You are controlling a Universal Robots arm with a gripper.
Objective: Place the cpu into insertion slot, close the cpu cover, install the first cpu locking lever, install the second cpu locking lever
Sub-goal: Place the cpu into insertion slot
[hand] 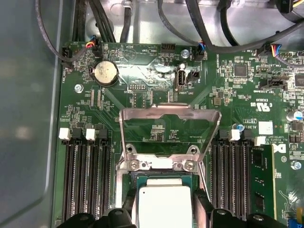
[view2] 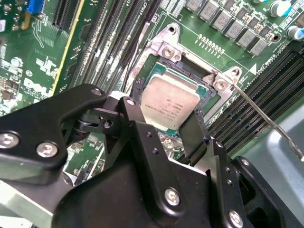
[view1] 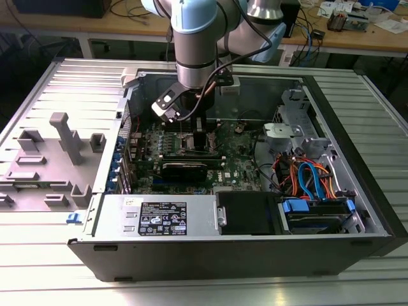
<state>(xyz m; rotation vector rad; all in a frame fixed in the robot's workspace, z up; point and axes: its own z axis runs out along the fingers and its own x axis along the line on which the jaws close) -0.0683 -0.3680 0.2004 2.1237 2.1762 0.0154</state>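
Note:
In both wrist views the cpu (view2: 168,107) (hand: 164,204), a square chip with a silver top, lies flat within the insertion slot (view2: 190,72) (hand: 142,176). My gripper (view2: 164,118) (hand: 164,213) stands over it, its black fingers (view2: 130,104) (hand: 203,209) pressed against two opposite edges of the chip. The cpu cover (hand: 168,116), a silver frame with a cut-out middle, is tipped up and open on its hinge behind the slot. One thin locking lever (view2: 266,118) sticks out to the side, unlatched. In the exterior view my gripper (view1: 191,135) reaches down onto the board inside the case.
Long black memory slots (hand: 85,180) (hand: 232,180) run along both sides of the socket, one holding a green module (hand: 262,180). Black cables (hand: 209,28) hang over the board. The case wall (view1: 210,252), a dark card (view1: 185,169) and a drive bay with coloured wires (view1: 306,178) surround the work area.

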